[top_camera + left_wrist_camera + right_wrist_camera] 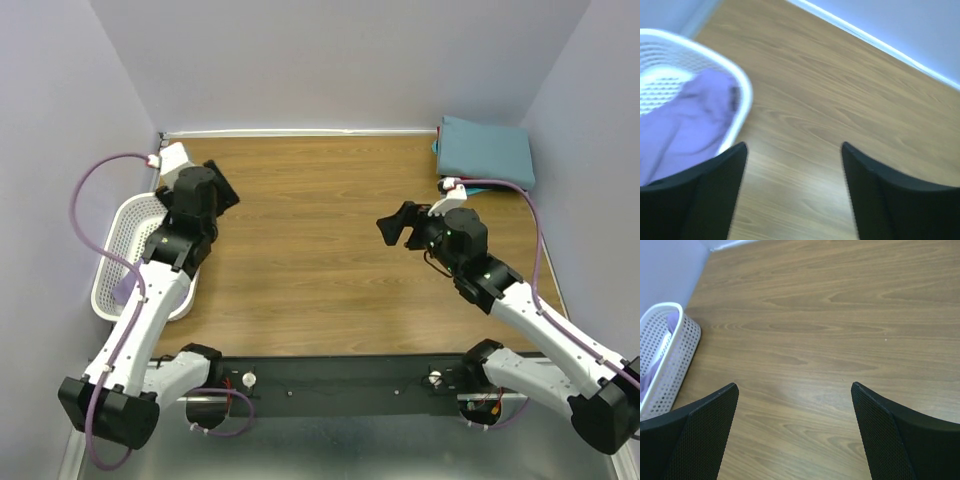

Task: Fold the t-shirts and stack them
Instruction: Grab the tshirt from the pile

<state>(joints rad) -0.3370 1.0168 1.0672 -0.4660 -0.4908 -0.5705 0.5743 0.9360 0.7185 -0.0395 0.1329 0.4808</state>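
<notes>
Purple shirt (pixel 685 125) bunched in basket (pixel 740 85), left desk (pixel 320 260) edge. Teal shirt (pixel 485 150) folded, far right corner. Left jaws wide open, empty, near basket. Right jaws wide open, empty, over desk. Step, likely: fetch purple shirt. Next: left jaws dip in, pinch cloth, lift out.

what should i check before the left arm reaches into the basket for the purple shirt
1. left gripper open and empty: ok
2. lavender shirt lying loose in the white basket: ok
3. left gripper lined up over the shirt: not ok, it points at the table beside the rim
4. right gripper open, away from the basket: ok
5. folded teal shirt parked in the far right corner: ok
6. more shirts under the lavender one: cannot tell
</notes>
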